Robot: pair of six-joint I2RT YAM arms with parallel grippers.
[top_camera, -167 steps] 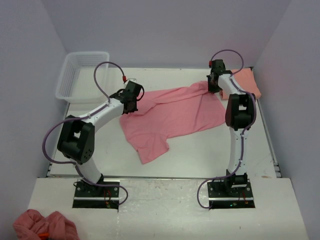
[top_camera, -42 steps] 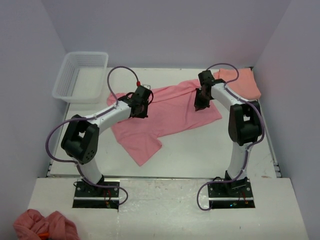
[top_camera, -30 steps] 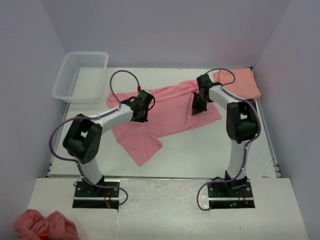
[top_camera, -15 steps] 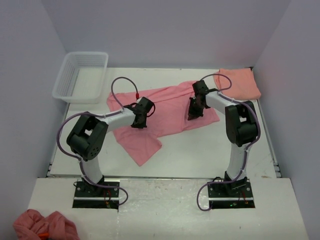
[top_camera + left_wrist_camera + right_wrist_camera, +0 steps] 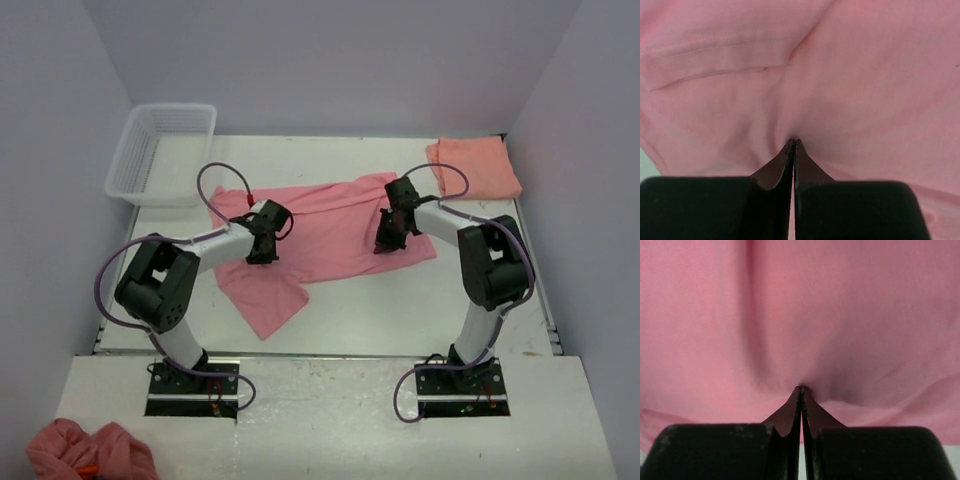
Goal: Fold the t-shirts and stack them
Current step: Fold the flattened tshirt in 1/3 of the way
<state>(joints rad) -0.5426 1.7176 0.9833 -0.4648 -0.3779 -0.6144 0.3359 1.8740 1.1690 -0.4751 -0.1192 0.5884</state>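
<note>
Mid-frame, pink shirt [image 5: 330, 215] is lying spread; left gripper [image 5: 262, 250] is pinching its left side, right gripper [image 5: 384, 240] its right side, both clamped on cloth. Upper right, orange shirt [image 5: 475, 167] is lying folded.

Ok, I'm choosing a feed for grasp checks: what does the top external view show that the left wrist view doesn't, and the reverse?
Only the top external view: the whole rose-pink shirt spread on the table, the salmon-orange shirt folded at the far right corner, the white basket at far left, and the right gripper on the pink cloth. Only the left wrist view: the left gripper with its tips shut together and fabric puckering at them, and a stitched seam. Both: the rose-pink shirt under the left gripper.
</note>
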